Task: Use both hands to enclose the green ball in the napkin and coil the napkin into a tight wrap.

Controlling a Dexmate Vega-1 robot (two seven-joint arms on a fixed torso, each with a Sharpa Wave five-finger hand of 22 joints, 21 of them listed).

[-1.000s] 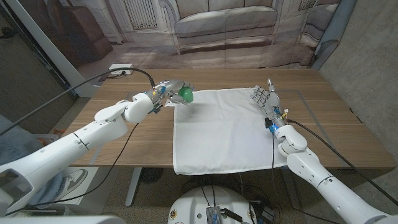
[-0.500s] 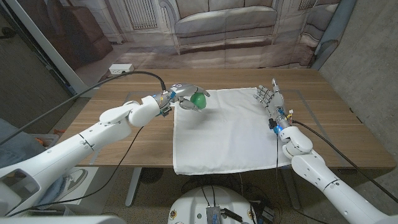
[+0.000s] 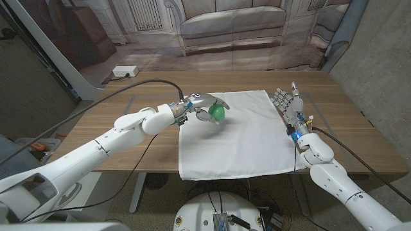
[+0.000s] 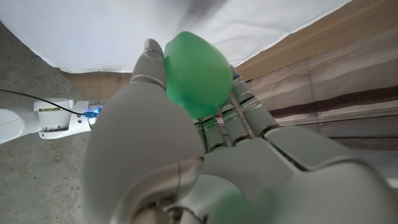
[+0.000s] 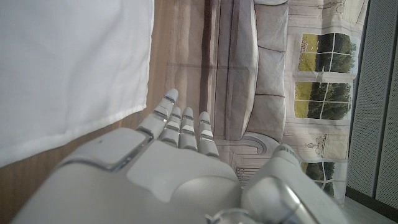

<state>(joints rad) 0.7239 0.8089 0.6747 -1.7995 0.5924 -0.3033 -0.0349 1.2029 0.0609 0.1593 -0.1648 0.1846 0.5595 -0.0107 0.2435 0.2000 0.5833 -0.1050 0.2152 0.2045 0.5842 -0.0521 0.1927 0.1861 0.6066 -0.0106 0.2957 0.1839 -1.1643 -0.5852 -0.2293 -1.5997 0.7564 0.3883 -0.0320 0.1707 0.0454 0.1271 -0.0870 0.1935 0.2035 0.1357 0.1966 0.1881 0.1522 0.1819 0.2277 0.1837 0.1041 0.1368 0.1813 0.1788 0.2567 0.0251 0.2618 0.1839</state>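
My arms were glossy white shells | left hand (image 3: 207, 106) and right hand (image 3: 288, 102) were grey metal | black cables trailed both forearms | blue light at right wrist

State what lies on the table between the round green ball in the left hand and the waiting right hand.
In the head view, only the spread white cloth napkin lies between the green ball, held by the left hand, and the right hand.

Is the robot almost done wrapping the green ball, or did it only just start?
Only just started. Done: the left robot hand has picked up the green ball. In hand: it holds the ball over the far left part of the white napkin, which lies spread flat on the table. Left: setting the ball down, folding the napkin over it and rolling it tight. The right robot hand waits open beside the napkin's right edge.
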